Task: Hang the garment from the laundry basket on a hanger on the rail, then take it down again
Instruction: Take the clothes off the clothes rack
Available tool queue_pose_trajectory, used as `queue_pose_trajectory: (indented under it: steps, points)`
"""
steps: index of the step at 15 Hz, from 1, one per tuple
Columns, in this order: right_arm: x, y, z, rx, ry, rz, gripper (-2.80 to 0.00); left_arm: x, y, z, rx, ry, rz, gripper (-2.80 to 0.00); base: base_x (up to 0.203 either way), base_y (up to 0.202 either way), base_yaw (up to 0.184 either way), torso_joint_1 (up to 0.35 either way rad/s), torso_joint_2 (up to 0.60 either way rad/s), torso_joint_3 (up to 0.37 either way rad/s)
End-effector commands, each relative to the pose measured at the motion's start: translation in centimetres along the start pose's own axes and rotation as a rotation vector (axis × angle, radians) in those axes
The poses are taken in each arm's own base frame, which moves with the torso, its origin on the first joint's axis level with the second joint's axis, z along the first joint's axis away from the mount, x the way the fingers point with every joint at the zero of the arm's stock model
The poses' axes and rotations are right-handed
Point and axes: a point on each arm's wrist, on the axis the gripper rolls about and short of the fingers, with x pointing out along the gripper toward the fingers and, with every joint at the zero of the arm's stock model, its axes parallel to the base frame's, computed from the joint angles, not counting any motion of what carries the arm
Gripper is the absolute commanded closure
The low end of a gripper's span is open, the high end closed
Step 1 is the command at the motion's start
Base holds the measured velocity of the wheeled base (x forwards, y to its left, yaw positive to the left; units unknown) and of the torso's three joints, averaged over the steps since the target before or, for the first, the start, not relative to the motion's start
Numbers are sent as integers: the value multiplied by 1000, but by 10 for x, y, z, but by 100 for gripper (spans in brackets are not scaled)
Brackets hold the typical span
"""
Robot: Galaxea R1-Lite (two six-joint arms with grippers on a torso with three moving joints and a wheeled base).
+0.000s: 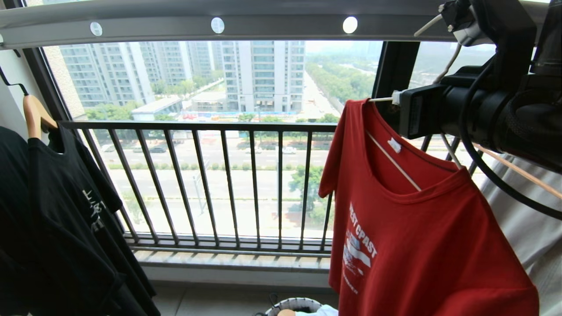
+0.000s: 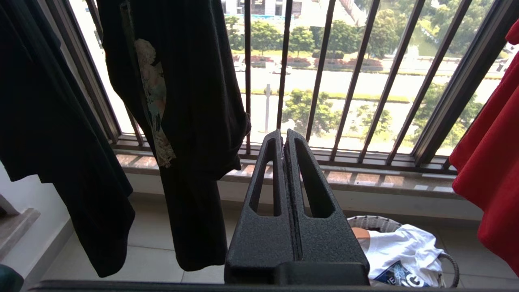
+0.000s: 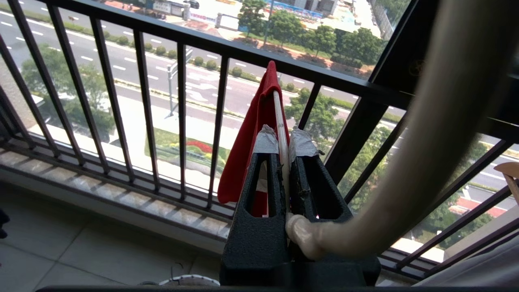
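right gripper (image 3: 282,156) clamped on white hanger (image 3: 278,121) carrying red t-shirt (image 1: 421,245); hook seemingly off rail (image 1: 184,24); left gripper (image 2: 284,140) closed, empty.

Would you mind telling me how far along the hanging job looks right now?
Done: the red T-shirt is out of the laundry basket and on the white hanger. In hand: the right gripper clamps that hanger below the rail. It is not hooked there yet.
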Motion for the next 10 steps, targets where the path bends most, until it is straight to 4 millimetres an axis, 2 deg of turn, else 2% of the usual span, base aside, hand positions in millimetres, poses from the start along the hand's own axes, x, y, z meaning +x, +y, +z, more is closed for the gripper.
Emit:
queue_pose_trajectory:
  steps: [1,4,10]
  points:
    - [-9,-1,-17,-26,40,55,0,0,0,0,0,0,1,0,0,0,0,0,0,0]
    - [-23,-4,-31,-61,106,224,0,0,0,0,0,1,1,0,0,0,0,0,0,0]
    - [-18,-4,-52,-53,173,461,0,0,0,0,0,0,1,0,0,0,0,0,0,0]
